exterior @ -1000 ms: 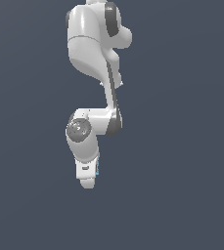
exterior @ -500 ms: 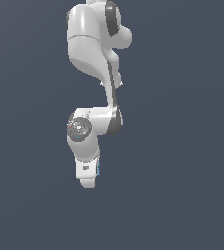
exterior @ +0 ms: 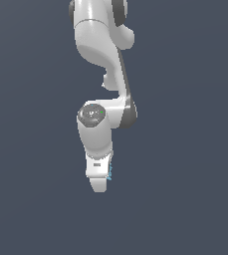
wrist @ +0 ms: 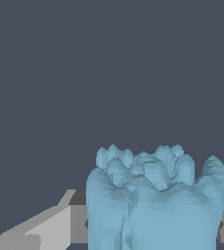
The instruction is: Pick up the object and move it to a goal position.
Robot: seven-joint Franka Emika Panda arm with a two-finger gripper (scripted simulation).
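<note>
The light-blue object (wrist: 155, 200) is seen right between the gripper's (exterior: 101, 183) fingers (wrist: 45, 227), very close to the wrist camera. In the exterior view only a thin blue edge is seen beside the white fingers. The gripper looks closed on the object. No tabletop or goal mark is seen, only plain dark grey. Nothing stands in the way.

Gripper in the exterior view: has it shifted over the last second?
Yes. The gripper has shifted a little to the right in the frame, the light-blue object at its side; the plain backdrop offers no fixed marker.
</note>
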